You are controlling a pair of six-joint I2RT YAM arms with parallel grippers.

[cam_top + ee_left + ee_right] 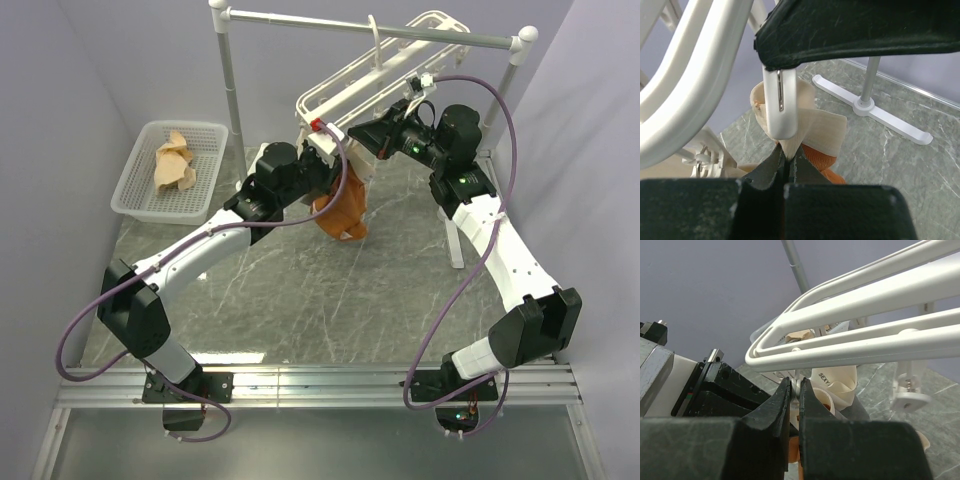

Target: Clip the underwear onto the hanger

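Note:
The rust-orange underwear (343, 212) hangs below the white hanger (345, 85), which hangs by its hook from the grey rail. My left gripper (786, 156) is shut on the pale beige waistband (825, 131) and holds it up against a white clip (780, 107). My right gripper (796, 385) is shut on the top of a clip (801, 386) under the hanger's bars (865, 347); the waistband with its printed label (837, 382) shows just behind. In the top view both grippers (322, 165) (372, 138) meet at the hanger's near end.
A white mesh basket (138, 182) at the left holds a light tan cloth (174, 162). The grey rail (370, 30) on white posts spans the back; its white foot (875, 112) lies on the marble tabletop to the right. More clips (907, 395) dangle nearby.

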